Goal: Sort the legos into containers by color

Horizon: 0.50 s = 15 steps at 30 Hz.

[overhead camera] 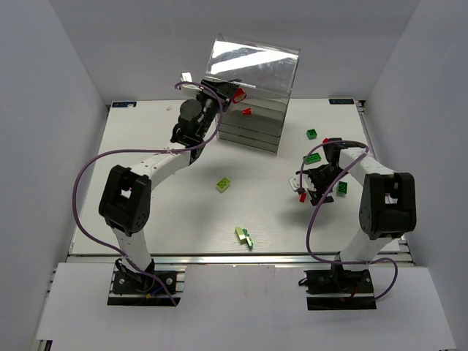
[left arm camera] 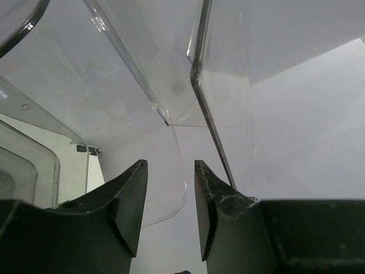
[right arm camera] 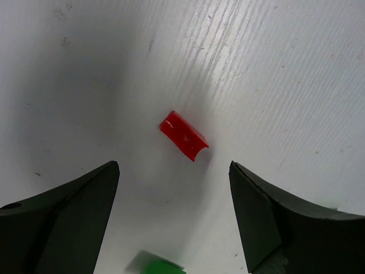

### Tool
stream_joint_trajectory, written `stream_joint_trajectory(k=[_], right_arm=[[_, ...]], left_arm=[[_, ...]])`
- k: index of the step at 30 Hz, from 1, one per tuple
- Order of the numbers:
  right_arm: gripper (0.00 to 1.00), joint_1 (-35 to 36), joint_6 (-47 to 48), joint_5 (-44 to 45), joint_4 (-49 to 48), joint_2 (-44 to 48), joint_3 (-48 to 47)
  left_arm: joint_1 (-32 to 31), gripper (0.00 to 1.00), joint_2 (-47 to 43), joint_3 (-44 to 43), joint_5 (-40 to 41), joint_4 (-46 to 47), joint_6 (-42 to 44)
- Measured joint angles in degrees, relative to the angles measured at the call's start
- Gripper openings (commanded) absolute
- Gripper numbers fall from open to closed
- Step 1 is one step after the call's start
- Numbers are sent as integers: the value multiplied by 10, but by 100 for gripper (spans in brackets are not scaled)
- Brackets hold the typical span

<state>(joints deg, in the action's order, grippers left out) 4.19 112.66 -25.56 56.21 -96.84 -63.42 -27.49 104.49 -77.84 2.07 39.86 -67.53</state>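
Lowest on the white table (overhead camera: pixel 146 219) in the overhead frame, just below center, lies a yellow-green brick (overhead camera: pixel 244 235). A second yellow-green brick (overhead camera: pixel 224 185) sits a little higher, near the middle.

At the right of the frame the right gripper (right arm camera: pixel 174 166) hangs low over the table with its fingers spread wide, clamping nothing. A small red piece (right arm camera: pixel 183 136) lies on the surface between them and touches neither finger. A dark green brick (overhead camera: pixel 341 188) lies just to the right of that gripper. Another green brick (overhead camera: pixel 313 158) lies above it, and a third green brick (overhead camera: pixel 311 134) lies higher still.

At the top center stands the clear container (overhead camera: pixel 252 124), a stack of transparent drawers with a tilted clear part on top. A red brick (overhead camera: pixel 247 112) rests on the upper drawers of the stack. A further red bit (overhead camera: pixel 238 93) shows beside the tip of the left arm.

The left gripper (left arm camera: pixel 168 194) is up among the container's clear walls. Its fingers stand part-way apart, with no brick visible between them. A thin clear plastic edge runs past the gap; whether it touches a finger cannot be told.
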Motion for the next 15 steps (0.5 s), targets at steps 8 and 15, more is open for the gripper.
stream_joint_trajectory(k=[8,15], right_arm=[[80,30,3,27,-33,-31,-13],[74,50,3,40,-43,-43,-13]], left_arm=[[0,49,0,0,0,0,0],[0,50,0,0,0,0,-5]])
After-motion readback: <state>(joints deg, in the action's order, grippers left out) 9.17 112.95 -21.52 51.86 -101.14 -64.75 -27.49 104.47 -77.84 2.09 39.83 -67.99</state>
